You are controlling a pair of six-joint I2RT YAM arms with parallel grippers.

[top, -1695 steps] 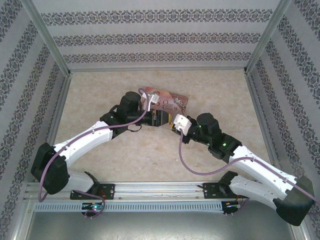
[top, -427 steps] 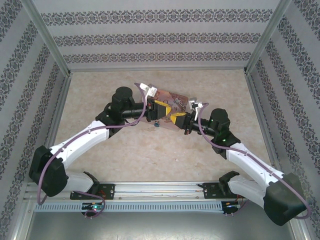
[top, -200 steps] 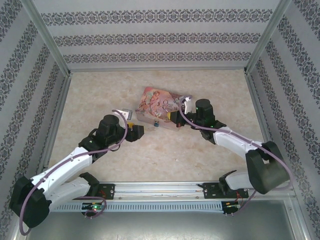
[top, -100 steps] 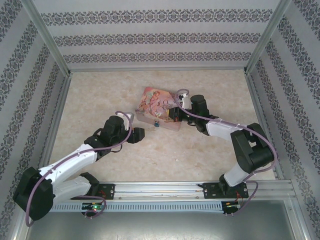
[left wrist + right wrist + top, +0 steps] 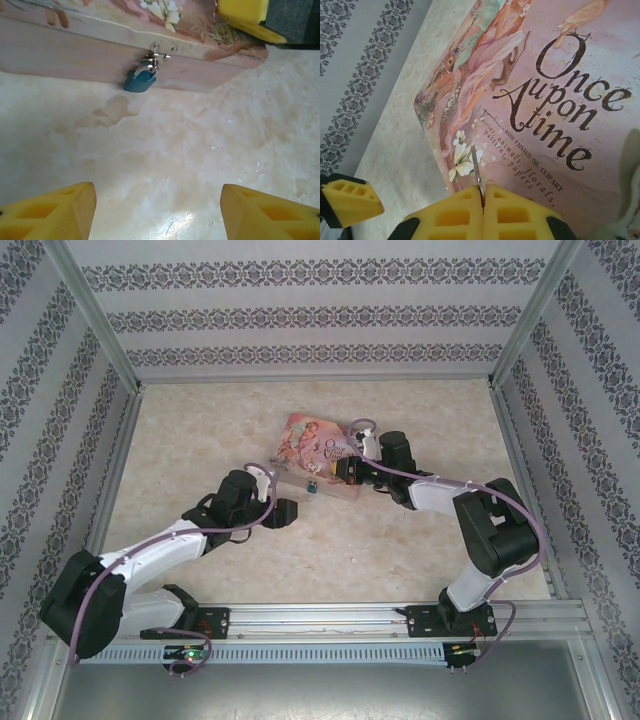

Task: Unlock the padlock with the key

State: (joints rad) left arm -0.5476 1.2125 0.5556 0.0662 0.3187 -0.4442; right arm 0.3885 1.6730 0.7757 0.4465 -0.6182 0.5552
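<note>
- Arms fold low over the table (image 5: 200, 420), both reaching toward the tin (image 5: 310, 445).
- Left gripper (image 5: 157, 210) hovers near the tin's front wall, jaws wide apart, holding nothing.
- Right gripper (image 5: 483, 192) sits over the tin's right end, jaws pressed together on the key (image 5: 476, 167), whose tip pokes out above the lid.
- Padlock (image 5: 140, 82) hangs from the hasp (image 5: 162, 49) on the front wall, facing the left gripper across bare table.
</note>
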